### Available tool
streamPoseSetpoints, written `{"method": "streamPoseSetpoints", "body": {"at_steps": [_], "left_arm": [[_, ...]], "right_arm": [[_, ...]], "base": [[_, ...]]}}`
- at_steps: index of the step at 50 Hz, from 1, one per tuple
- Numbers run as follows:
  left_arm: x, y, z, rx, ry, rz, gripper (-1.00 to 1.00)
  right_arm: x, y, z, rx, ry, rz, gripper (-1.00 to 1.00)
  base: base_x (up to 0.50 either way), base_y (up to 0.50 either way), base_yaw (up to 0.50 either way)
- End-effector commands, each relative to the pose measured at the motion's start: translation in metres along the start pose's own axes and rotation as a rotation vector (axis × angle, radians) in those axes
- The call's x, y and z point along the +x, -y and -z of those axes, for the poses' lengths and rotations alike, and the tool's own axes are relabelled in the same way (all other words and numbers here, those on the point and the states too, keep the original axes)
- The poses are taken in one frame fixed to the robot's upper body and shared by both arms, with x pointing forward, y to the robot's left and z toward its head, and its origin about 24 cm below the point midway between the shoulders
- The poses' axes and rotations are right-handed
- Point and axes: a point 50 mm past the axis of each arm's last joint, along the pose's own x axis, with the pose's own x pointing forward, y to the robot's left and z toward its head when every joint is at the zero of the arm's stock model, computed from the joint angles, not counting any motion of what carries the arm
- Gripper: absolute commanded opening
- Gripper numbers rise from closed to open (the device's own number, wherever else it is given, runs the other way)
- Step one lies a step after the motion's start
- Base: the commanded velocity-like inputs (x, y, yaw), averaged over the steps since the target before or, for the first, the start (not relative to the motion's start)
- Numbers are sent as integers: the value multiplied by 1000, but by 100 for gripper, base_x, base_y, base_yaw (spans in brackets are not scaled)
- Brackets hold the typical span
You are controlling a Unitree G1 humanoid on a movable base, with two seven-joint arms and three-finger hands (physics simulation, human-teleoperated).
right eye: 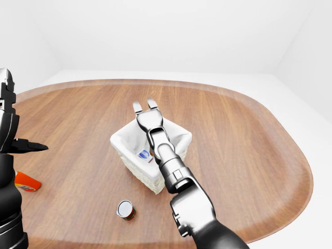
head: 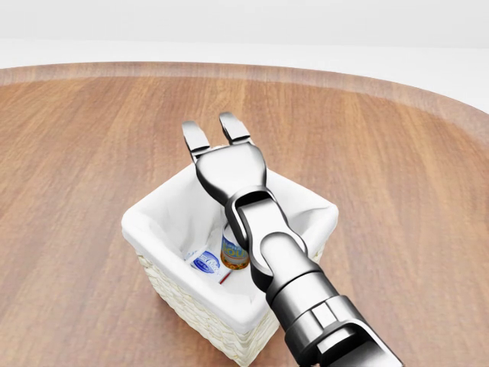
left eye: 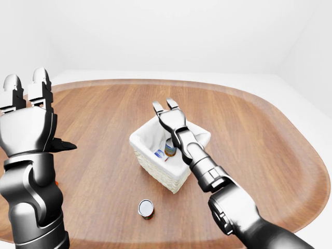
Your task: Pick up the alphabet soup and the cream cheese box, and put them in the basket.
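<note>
The right robot hand (head: pixel 216 131) hovers over the basket (head: pixel 164 287) with its fingers spread and nothing in them, which suggests the soup can (head: pixel 234 252) standing upright inside, beside the cream cheese box (head: pixel 207 264), has been let go there. The left robot hand (left eye: pixel 27 111) is raised at the left edge of the left-eye view, fingers extended and empty, apparently kept clear. The right forearm hides part of the can, and another can (left eye: pixel 146 208) and an orange object (right eye: pixel 27 182) on the desk (head: pixel 397 191) are too small to identify.
</note>
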Motion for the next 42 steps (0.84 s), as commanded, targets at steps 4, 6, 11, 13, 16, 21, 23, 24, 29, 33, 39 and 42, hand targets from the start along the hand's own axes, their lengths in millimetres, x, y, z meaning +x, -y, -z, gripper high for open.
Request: {"method": "streamPoseSetpoints", "body": {"at_steps": [4, 6, 11, 13, 16, 21, 23, 24, 29, 33, 39, 42], "left_arm": [[1, 1, -1, -12, 12, 1, 100], [1, -1, -2, -7, 15, 2, 100], [1, 0, -1, -11, 11, 1, 100], [1, 1, -1, -11, 11, 1, 100], [1, 1, 0, -12, 10, 1, 100], [1, 0, -1, -10, 12, 0, 100], [1, 0, -1, -9, 12, 0, 100], [0, -1, -1, -8, 13, 0, 100], [0, 0, -1, -8, 12, 1, 100], [1, 1, 0, -12, 10, 1, 100], [0, 0, -1, -8, 13, 1, 100], [0, 1, -1, -10, 10, 1, 100]], "right_arm": [[6, 29, 4, 47, -9, 130, 100], [8, 36, 5, 92, -19, 195, 100], [13, 57, 9, 149, -38, 341, 100], [14, 66, 12, 177, -50, 396, 100], [15, 84, 13, 201, -51, 488, 100], [14, 100, 14, 227, -53, 582, 100], [15, 104, 15, 241, -60, 600, 100], [14, 106, 16, 240, -61, 620, 100], [14, 120, 17, 263, -64, 681, 100], [14, 128, 20, 273, -67, 697, 100], [13, 144, 20, 291, -61, 742, 100], [12, 150, 17, 281, -46, 761, 100]], "base": [[0, 0, 0], [0, 0, 0], [0, 0, 0], [0, 0, 0], [0, 0, 0], [0, 0, 0], [0, 0, 0], [0, 0, 0], [0, 0, 0], [0, 0, 0], [0, 0, 0], [0, 0, 0]]}}
